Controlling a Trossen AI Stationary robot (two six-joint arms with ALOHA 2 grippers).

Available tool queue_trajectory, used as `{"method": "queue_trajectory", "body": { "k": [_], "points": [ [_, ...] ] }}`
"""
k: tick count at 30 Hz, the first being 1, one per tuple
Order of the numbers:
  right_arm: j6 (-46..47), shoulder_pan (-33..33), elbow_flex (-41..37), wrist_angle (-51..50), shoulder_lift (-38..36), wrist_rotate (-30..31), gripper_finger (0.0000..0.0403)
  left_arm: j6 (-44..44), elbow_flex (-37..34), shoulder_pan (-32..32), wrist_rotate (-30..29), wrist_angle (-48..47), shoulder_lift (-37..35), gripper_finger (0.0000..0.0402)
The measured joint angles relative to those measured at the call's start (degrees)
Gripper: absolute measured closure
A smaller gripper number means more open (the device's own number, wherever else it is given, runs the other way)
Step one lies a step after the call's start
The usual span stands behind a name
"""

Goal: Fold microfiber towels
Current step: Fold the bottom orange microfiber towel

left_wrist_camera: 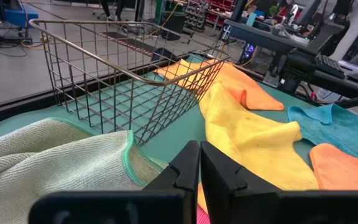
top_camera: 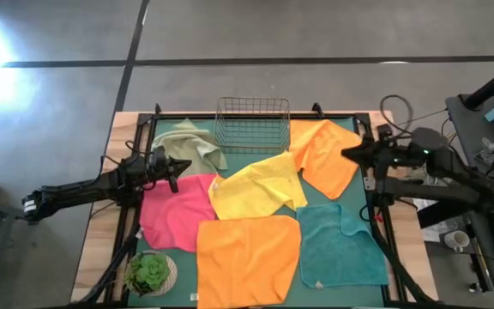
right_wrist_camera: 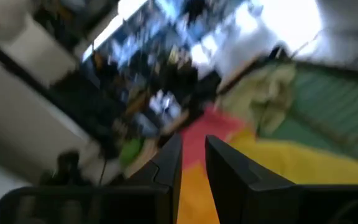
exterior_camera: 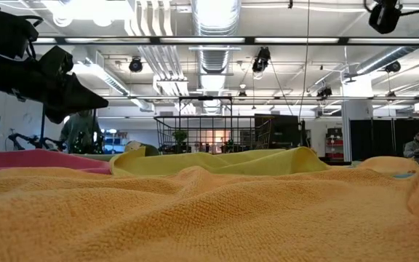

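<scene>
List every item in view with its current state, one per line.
wire basket: upright, empty
sage towel: crumpled
pink towel: spread, rumpled
yellow towel: rumpled
near orange towel: spread flat
far orange towel: rumpled
teal towel: spread, corner turned over
left gripper: shut, empty
right gripper: slightly parted, empty

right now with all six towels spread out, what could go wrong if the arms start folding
The yellow towel overlaps the pink towel and both orange ones, so a pinch may lift two layers at once.

The sage towel lies bunched against the wire basket; dragging it could snag the wire or shove the basket.

The front orange towel reaches the table's near edge and could slide off when pulled.
</scene>
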Motion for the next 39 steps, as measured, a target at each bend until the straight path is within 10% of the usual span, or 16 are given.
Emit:
{"method": "queue_trajectory", "body": {
  "k": [7,25,39],
  "points": [
    [-2.2,6.8,1.8,-0.3,9.4,-6.1,0.0339,0.0,0.0,0.0,0.0,0.0,0.0,0.0402],
    [-5.9,31.8,5.8,3.0,31.2,5.3,0.0337,0.0,0.0,0.0,0.0,0.0,0.0,0.0402],
    [-17.2,36.0,21.3,2.8,52.8,2.4,0.0238,0.0,0.0,0.0,0.0,0.0,-0.1,0.0402]
  ]
}}
